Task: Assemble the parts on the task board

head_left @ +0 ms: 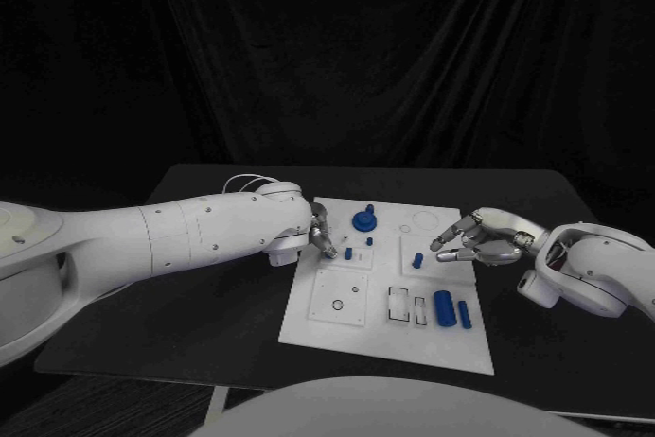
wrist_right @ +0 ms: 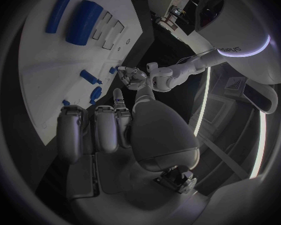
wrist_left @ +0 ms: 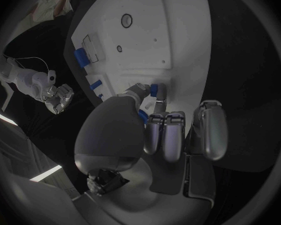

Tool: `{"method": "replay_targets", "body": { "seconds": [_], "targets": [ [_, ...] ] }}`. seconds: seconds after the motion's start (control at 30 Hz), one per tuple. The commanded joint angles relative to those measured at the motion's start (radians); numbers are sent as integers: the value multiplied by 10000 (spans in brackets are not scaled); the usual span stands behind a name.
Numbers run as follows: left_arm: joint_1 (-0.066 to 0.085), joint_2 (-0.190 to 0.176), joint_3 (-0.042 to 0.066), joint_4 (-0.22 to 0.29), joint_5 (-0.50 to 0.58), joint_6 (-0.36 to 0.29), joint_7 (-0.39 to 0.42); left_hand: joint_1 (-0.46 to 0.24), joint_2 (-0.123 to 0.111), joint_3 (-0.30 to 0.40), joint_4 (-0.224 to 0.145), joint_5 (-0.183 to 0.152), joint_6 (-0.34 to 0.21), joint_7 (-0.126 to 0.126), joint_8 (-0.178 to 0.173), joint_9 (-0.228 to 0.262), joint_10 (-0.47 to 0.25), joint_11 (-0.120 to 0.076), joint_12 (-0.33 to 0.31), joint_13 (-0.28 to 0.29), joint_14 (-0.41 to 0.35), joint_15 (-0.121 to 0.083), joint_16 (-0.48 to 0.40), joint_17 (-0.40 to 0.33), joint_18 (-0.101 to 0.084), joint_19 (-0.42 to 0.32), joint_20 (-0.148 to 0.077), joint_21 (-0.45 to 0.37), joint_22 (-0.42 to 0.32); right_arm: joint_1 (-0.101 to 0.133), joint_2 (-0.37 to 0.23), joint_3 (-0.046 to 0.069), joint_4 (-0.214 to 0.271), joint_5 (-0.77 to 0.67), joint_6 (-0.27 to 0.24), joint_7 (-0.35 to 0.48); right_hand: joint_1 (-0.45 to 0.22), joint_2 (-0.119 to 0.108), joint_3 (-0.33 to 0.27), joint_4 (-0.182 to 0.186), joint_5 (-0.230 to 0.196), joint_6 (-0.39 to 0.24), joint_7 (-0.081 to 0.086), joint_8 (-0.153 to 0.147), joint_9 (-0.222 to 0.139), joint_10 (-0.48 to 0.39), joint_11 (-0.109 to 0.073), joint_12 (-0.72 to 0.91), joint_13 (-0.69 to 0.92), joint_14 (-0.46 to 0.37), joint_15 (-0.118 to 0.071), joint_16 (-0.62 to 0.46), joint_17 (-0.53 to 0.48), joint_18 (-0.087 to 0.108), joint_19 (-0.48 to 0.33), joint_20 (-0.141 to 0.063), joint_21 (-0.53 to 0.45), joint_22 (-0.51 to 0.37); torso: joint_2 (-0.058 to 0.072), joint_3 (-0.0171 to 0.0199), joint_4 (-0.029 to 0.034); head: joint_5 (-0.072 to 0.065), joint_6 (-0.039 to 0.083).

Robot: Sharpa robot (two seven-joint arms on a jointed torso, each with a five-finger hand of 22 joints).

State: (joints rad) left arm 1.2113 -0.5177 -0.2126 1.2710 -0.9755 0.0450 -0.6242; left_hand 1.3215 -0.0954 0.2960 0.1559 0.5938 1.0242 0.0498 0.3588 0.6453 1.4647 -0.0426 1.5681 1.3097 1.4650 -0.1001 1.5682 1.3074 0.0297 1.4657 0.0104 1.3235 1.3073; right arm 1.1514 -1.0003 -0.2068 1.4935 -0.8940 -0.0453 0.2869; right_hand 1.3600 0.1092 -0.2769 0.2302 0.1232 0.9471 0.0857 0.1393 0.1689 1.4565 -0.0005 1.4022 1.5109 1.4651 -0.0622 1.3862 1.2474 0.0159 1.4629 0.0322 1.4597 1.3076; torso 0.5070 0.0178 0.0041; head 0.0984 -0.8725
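- The flat white plastic task board point(head_left: 358, 316) lies in the middle of the matte black table point(head_left: 204, 305). It looks hard and smooth, with cut-out slots and round holes.
- My left hand point(head_left: 315, 235) is over the board's left edge. In the left wrist view it pinches a small blue plastic peg point(wrist_left: 153, 90) between two fingertips, right at the board.
- I think this peg is light, stiff and a bit slippery. I would hold it by its sides, near the top.
- My right hand point(head_left: 476, 241) is at the board's right edge, fingers curled in. It holds nothing.
- A fat blue plastic cylinder point(head_left: 442, 307) and a thin blue bar point(head_left: 464, 313) lie side by side on the board, near its front right corner. I would take them round the middle.
- A round blue knob point(head_left: 364, 218) stands near the back of the board.
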Motion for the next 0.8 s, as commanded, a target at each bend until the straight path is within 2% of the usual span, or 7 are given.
{"method": "replay_targets", "body": {
  "seconds": [0.03,0.2,0.43,0.53,0.63,0.67,0.8],
  "targets": [
    [152,-51,16,108,89,179,272,-181,-19,1524,-1341,324,-270,-2,286,495,1061,71,27,2611,1058,63,26,2634,147,570,45,-4,2047,-25,-18,5,7,11,88,-80,287,321,-23,-65,16,26,50,-29,-17,401,-42,-26,-1762,479,-90,-32,-9,141,552,66,-60,2233,-1,0,4,1,-2],
    [407,-131,17,169,90,647,346,-277,-12,1641,-1351,395,-432,7,451,684,1057,80,20,2606,1058,73,26,2634,152,554,52,-32,2040,-24,-33,5,21,11,76,-82,287,321,-23,-65,15,26,50,-29,-17,401,-42,-27,-1763,479,-90,-31,-8,141,553,66,-59,2234,-4,-2,2,16,-2],
    [955,-145,18,42,699,1886,482,-275,154,1805,-1331,30,-825,61,703,992,1053,137,12,2600,1058,124,26,2634,151,522,93,-38,2040,-24,-73,5,69,11,61,-90,287,321,-23,-65,15,26,50,-29,-17,401,-42,-27,-1763,479,-90,-31,-8,141,553,66,-59,2234,-2,-2,-1,0,-2],
    [1197,-60,19,-153,1082,2719,451,-224,450,1904,-1198,-351,-1455,163,1066,1405,1008,233,-65,2549,1058,215,26,2634,159,472,164,-80,2028,-23,-76,5,74,11,63,-92,287,321,-23,-65,15,26,50,-29,-17,401,-42,-27,-1763,479,-90,-31,-8,141,553,66,-59,2234,-1,1,-2,-10,-2],
    [1377,91,19,-389,1280,3553,281,-140,868,2412,-962,-1548,-2380,285,1744,2084,891,360,-234,2438,1058,345,26,2634,184,359,283,-209,1993,-23,-66,5,73,11,80,-94,283,324,-29,-65,11,20,53,-32,-20,397,-44,-33,-1773,478,-90,-34,-14,144,548,67,-70,2230,2,1,-1,18,-2],
    [1425,170,19,-502,1327,3917,204,-233,731,2704,-885,-1439,-2629,306,2184,2426,897,381,-214,2450,1058,372,26,2634,188,337,323,-176,1994,-23,-60,5,72,11,87,-95,283,324,-29,-65,11,20,53,-32,-20,397,-44,-33,-1773,478,-90,-34,-14,144,548,67,-70,2230,0,1,1,20,-2],
    [1518,501,20,-964,1418,5008,28,-338,539,2999,-927,-1255,-2740,298,2502,2632,907,385,-191,2464,1058,373,26,2634,192,311,343,-147,1992,-23,-40,5,78,11,100,-101,283,327,-30,-64,10,16,54,-35,-21,395,-45,-37,-1779,481,-90,-24,2,148,541,68,-85,2225,0,-1,-3,54,-2]
  ]
}}
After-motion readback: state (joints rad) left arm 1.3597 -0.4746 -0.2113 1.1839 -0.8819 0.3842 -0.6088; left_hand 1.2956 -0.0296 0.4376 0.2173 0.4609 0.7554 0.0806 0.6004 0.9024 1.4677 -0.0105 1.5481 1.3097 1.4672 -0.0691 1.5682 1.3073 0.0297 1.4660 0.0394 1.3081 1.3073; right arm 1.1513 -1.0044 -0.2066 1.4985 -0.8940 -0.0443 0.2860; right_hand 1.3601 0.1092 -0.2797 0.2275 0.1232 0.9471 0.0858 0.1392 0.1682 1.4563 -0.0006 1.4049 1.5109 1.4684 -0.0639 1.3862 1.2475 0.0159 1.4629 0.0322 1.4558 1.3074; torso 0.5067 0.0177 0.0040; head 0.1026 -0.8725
